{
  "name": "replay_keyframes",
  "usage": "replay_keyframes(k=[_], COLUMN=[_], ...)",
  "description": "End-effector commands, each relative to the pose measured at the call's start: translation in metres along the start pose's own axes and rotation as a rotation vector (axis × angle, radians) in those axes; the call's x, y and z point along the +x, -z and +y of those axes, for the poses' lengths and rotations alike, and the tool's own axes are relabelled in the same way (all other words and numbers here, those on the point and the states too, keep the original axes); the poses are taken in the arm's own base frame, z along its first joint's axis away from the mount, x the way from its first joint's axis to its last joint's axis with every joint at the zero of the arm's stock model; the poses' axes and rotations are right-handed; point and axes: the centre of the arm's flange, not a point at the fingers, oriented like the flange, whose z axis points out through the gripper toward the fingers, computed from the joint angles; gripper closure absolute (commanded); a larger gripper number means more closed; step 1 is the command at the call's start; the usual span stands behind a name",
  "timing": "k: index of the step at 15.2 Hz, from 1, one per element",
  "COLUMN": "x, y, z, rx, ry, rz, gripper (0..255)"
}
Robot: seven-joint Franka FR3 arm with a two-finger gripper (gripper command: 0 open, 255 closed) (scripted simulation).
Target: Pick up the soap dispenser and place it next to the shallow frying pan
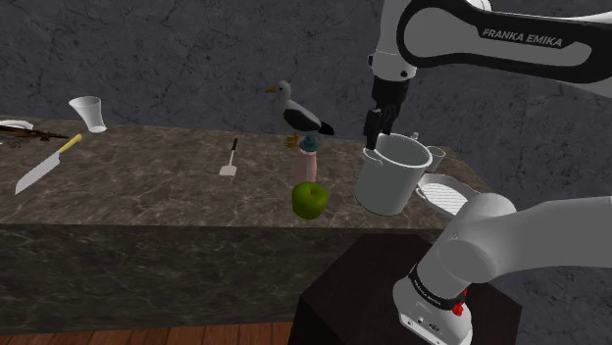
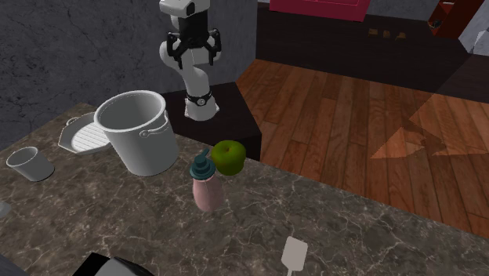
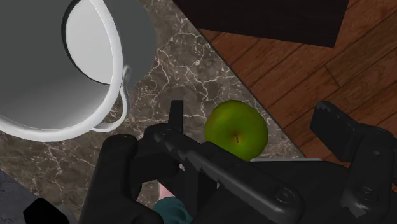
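Second exterior view: black end effector (image 2: 194, 53) released; pink teal-pumped soap dispenser (image 2: 207, 188) at its 6 o'clock, likely light, slick; grip body.

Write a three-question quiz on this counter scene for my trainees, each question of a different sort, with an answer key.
1. True or false: the gripper is shut on the soap dispenser.
2. Which thing stands closest to the soap dispenser? A. green apple B. knife C. spatula
3. What kind of bird is the bird figure behind the soap dispenser in the shoulder view?
Key: 1. False: its fingers stand apart, holding nothing. 2. A. 3. A seagull.
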Motion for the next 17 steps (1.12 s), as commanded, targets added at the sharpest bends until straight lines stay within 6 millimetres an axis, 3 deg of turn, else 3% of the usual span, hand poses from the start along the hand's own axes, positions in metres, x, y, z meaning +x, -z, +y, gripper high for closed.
replay_keyframes(k=[1, 17], x=[0.0, 0.177], y=[0.0, -0.07], z=[0.0, 0.056], rx=[0.0, 0.014], ry=[0.0, 0.156], rz=[0.0, 0.097], gripper=[0, 0])
